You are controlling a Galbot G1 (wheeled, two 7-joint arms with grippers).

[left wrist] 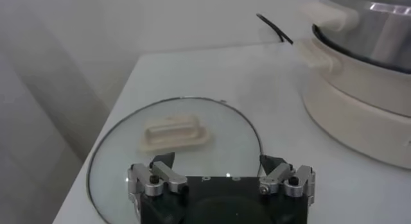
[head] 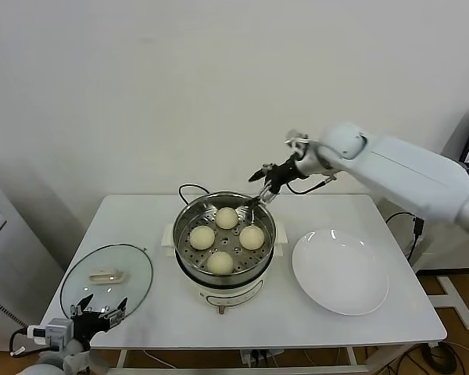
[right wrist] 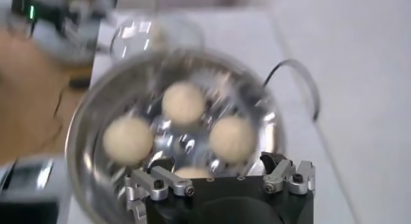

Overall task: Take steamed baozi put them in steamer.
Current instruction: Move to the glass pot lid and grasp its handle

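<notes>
Item one, steamer (head: 224, 254): sitting mid-table on its cream base, the steel pot holding a perforated tray. The front of the base is showing a small control whose markings are too small to read. A black cord (head: 189, 189) is trailing from behind the pot, its far end passing out of sight.

Item two, steamed baozi (head: 227, 217): four buns are lying on the tray, apart from one another. In the right wrist view three are showing plainly and the fourth is being half hidden by the gripper body.

Item three, right gripper (head: 259, 201): hovering over the pot's far rim with its jaws standing wide and nothing between them.

Item four, left gripper (head: 98, 310): waiting at the table's near left corner, jaws spread wide and empty, its arm being cut off by the picture edge.

Item five, glass lid (head: 133, 269): lying flat on the table left of the steamer, white handle up.

Item six, white plate (head: 341, 271): resting right of the steamer.

No legible writing is showing on anything.
</notes>
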